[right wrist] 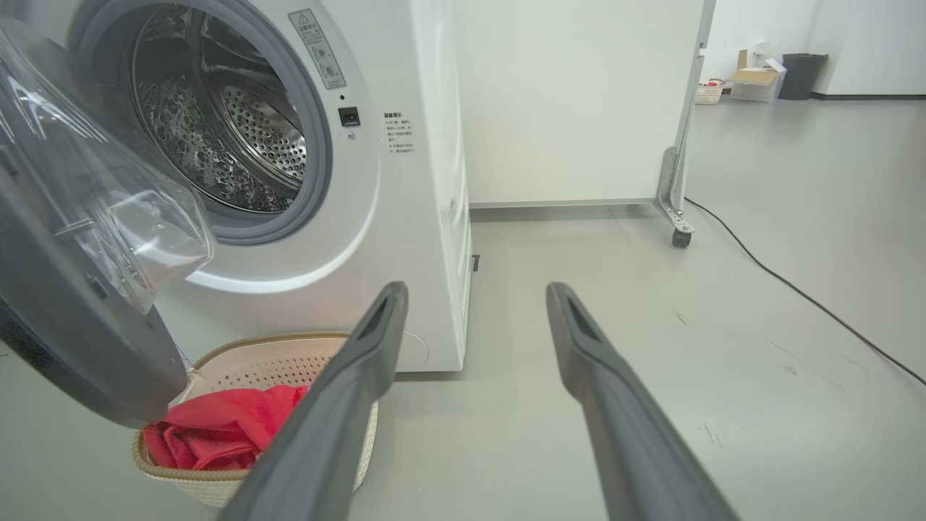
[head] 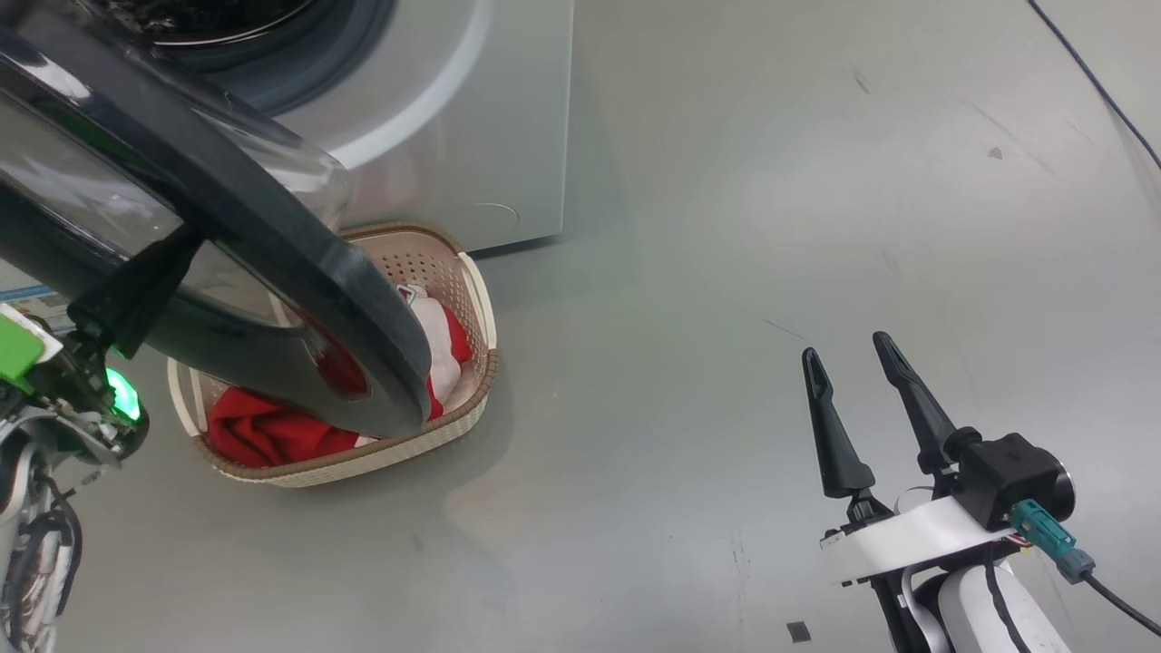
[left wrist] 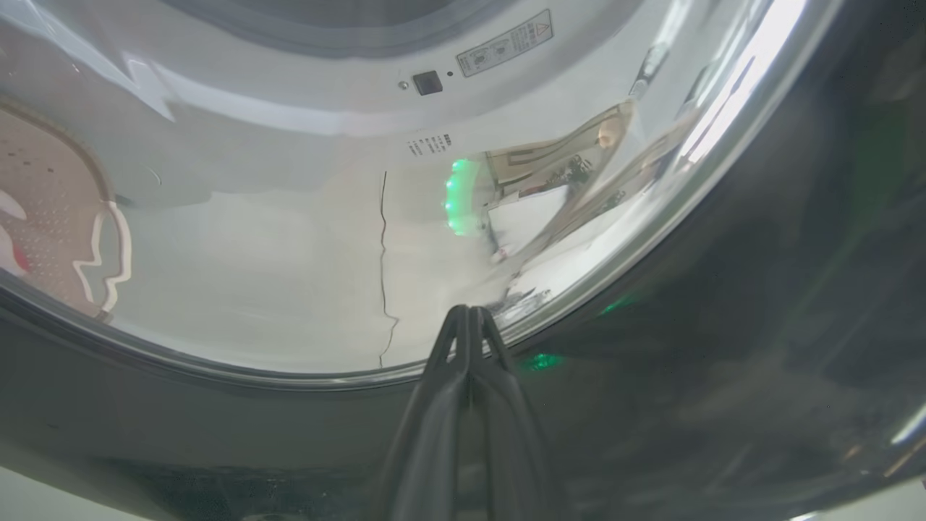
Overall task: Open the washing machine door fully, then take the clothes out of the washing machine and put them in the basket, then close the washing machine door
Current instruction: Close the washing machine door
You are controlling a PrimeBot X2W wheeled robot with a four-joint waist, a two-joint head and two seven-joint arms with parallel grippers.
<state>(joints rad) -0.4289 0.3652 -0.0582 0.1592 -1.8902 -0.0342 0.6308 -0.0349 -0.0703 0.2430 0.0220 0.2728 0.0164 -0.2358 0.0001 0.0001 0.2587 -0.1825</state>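
the washing machine door (head: pixel 358 308) stands swung out from the washing machine (head: pixel 472 118), its black rim hanging over the basket (head: pixel 487 313) that sits on the floor (head: pixel 726 272) just in front of the machine's lower right corner.

the clothes (head: pixel 263 431) lie red and bunched inside the basket. the drum (right wrist: pixel 217 123), as the right wrist view shows it, looks empty. judgement: unloading is done and only the closing of the door is left.

the left gripper (left wrist: pixel 469 318) has its fingers pressed together on nothing, tips set where the black rim meets the glass. judgement: closed fingers make a firm point for pushing the door, no grasp being needed.

the right gripper (head: pixel 845 346) is spread wide and empty above bare floor, well apart from the door, likely kept clear of its swing.

risk: the basket is close under the door's edge.
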